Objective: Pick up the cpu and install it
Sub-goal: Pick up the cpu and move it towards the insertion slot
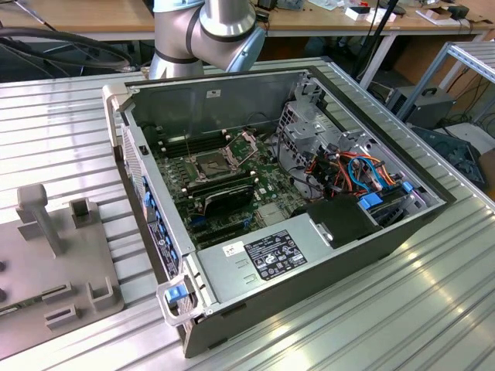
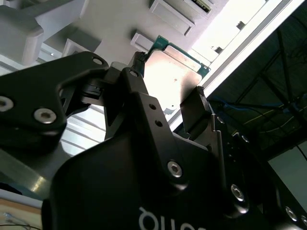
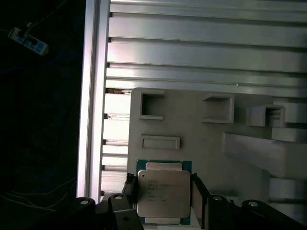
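First wrist view is showing the gripper [image 3: 162,184] holding the cpu [image 3: 163,196] centred between its fingers [image 3: 197,191], each pressing an opposite edge, over the plate [image 3: 201,148].

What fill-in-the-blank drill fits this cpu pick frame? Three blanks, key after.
1. In the first wrist view the gripper holds the ____ between its fingers.
2. Behind it lies a ____ fixture plate with raised slots.
3. In the exterior view the computer case has its side ____, showing the motherboard.
Missing words: cpu; grey; open.
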Motion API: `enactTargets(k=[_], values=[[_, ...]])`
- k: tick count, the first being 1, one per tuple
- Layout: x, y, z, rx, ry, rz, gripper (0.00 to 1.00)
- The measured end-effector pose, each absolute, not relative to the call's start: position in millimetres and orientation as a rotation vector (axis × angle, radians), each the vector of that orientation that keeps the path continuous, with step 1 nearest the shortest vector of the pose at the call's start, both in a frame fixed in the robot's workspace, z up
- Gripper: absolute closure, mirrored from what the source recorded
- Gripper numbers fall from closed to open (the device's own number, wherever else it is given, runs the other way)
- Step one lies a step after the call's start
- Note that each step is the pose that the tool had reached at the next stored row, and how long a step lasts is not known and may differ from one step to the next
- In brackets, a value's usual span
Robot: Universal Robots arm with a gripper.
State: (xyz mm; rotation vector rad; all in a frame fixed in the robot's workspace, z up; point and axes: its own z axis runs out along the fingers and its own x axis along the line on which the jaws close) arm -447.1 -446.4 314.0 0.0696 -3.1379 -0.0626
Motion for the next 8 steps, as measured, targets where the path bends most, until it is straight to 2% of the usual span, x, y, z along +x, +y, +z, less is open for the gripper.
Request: enactTargets(k=[8], values=[[-447.1, -446.4, 319.2, 0.070, -3.138, -0.063, 0.45]])
